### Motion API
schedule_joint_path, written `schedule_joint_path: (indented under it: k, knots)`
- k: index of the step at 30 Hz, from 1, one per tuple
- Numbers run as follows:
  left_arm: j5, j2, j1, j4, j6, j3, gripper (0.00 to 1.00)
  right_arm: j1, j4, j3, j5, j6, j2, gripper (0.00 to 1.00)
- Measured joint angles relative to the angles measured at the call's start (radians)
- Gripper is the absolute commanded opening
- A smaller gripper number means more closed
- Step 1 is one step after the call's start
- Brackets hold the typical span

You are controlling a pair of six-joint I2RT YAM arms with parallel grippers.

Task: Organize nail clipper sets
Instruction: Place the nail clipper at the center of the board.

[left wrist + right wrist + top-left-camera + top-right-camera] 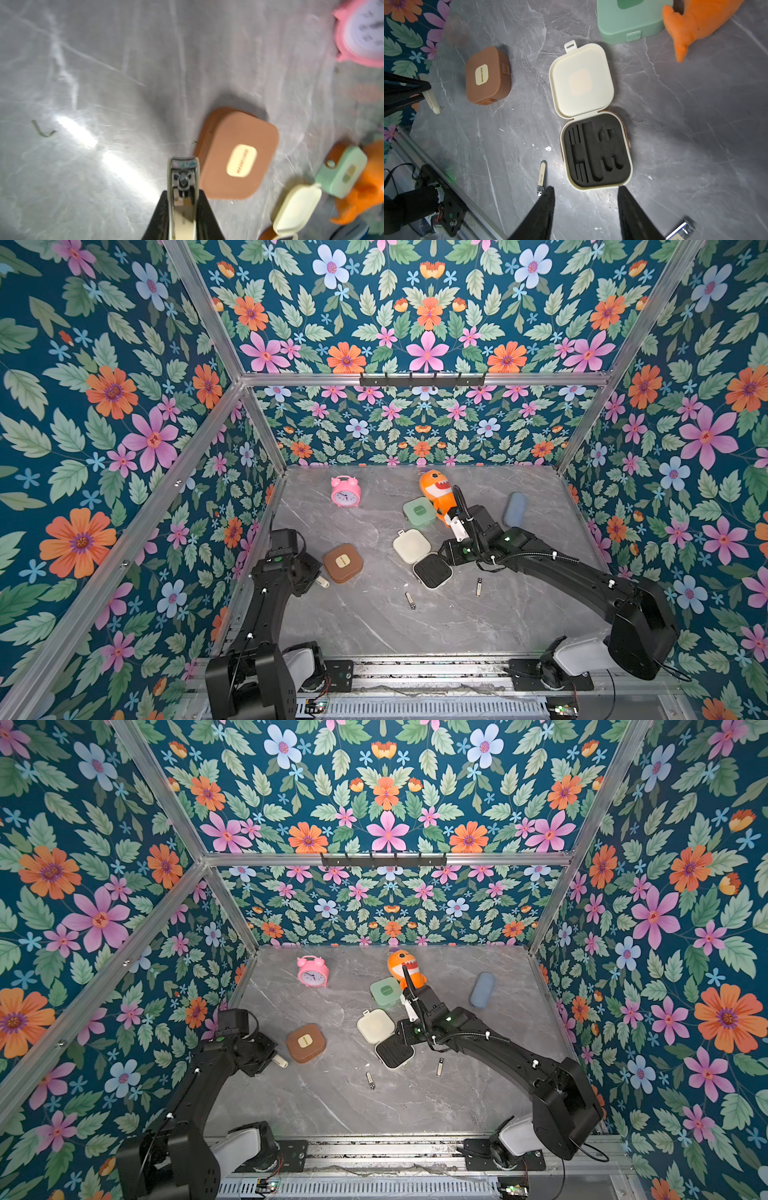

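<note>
My left gripper point(182, 194) is shut on a cream-handled nail clipper point(182, 178), held just left of the closed brown case point(343, 563); the clipper's end pokes out in a top view point(280, 1060). The cream case point(596, 149) lies open, its black insert empty and its lid point(581, 80) folded back. My right gripper point(585, 191) hangs open above that case's near edge with nothing between its fingers. Two more clippers lie on the table point(410, 600) point(479, 586). The mint green case point(419, 512) sits closed behind the cream one.
A pink alarm clock point(345, 490) stands at the back. An orange shark toy point(438, 493) leans against the mint case, and a blue-grey pouch point(515, 509) lies at the right. Floral walls close in three sides of the marble table point(374, 626).
</note>
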Motion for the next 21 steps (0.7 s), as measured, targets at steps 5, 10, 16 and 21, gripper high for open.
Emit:
schedule_joint_path:
  k: [5,10,16,21]
  knots:
    - [-0.037,0.075,-0.325,-0.006,0.016,0.131,0.04,-0.093,-0.002,-0.05,-0.035,0.084,-0.039,0.48]
    - [-0.126,0.151,-0.607,0.008,-0.031,0.201,0.05,-0.214,-0.028,-0.144,-0.072,0.206,-0.14,0.47]
    - [-0.189,0.317,-0.915,0.064,-0.097,0.249,0.05,-0.244,-0.145,-0.172,-0.019,0.301,-0.297,0.54]
    - [-0.204,0.465,-1.081,0.142,-0.143,0.282,0.06,-0.246,-0.245,-0.227,0.05,0.329,-0.462,0.57]
